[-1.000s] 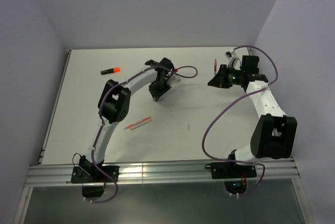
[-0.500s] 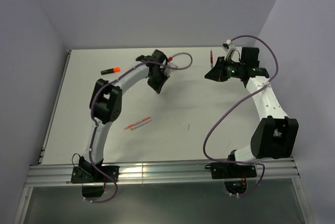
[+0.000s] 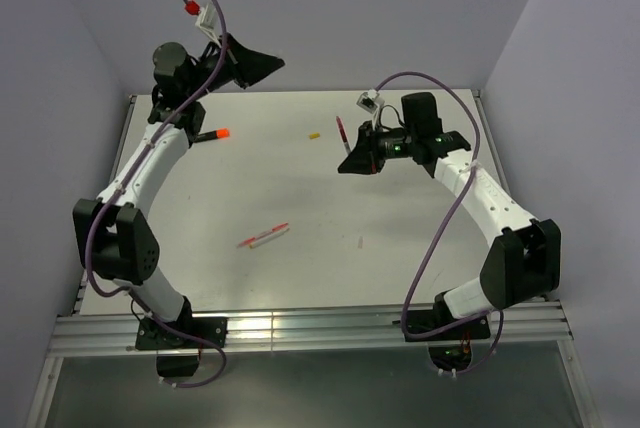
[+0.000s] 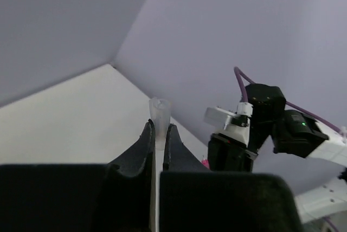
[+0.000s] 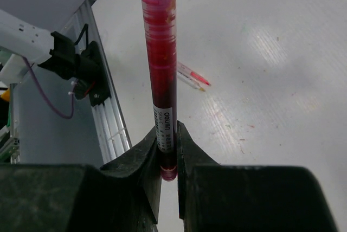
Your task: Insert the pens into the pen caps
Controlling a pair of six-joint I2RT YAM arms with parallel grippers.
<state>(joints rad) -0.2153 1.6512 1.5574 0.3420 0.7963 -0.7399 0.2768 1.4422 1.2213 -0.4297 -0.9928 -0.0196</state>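
Right gripper [image 3: 348,156] clamped the dark-red pen [image 3: 341,134], centre frame. Left gripper [image 3: 270,63], raised upper left, pinched the white cap [image 4: 159,110]. Judged: axes needed aligning before any push.

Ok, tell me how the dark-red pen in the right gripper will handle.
The dark-red pen looks like a straight plastic barrel: probably stiff and light. The right gripper pinches only one end, so it may pivot under side load. Round and smooth, it would likely roll if laid on the table.
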